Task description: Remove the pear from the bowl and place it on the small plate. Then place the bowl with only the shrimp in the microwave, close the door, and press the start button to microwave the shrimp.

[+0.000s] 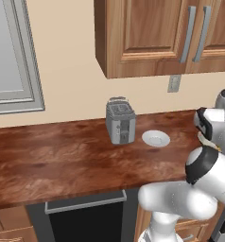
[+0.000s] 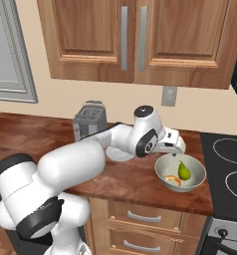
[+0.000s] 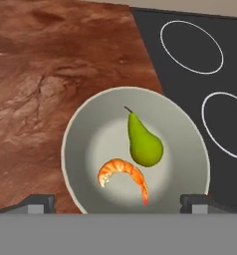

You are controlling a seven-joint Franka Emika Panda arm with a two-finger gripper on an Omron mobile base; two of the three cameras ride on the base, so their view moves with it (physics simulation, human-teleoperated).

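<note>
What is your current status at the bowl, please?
Gripper jaws open above the bowl. Pear and shrimp both inside, untouched. Small plate beside toaster. Nothing blocking.

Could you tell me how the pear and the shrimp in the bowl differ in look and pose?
The pear is green and plump, tapering to a stem; the shrimp is orange-pink, thin and curled. In the hand view the pear lies along its length, stem toward the far rim, while the shrimp arcs beside its broad end. Both rest in the bowl, untouched.
</note>
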